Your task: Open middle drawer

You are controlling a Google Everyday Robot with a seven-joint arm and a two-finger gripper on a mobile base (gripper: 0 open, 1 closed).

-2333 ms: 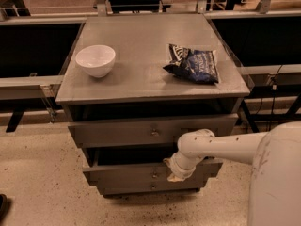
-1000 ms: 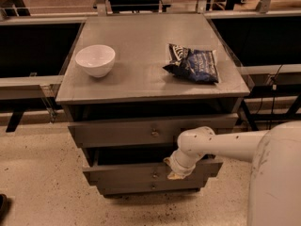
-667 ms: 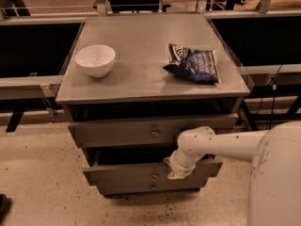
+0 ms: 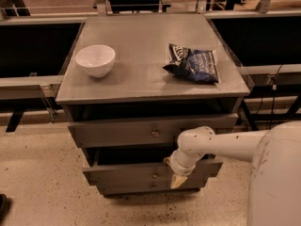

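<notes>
The grey cabinet has three drawer fronts stacked under its top. The middle drawer has a small round knob and stands pulled out a little, with a dark gap above its front. My white arm reaches in from the right, and the gripper points down against the right part of that drawer's front, just right of the knob. The wrist hides part of the drawer's upper edge.
A white bowl and a dark blue snack bag lie on the cabinet top. The top drawer also juts out slightly. The bottom drawer sits just under the middle one. Speckled floor lies in front, and dark shelving on both sides.
</notes>
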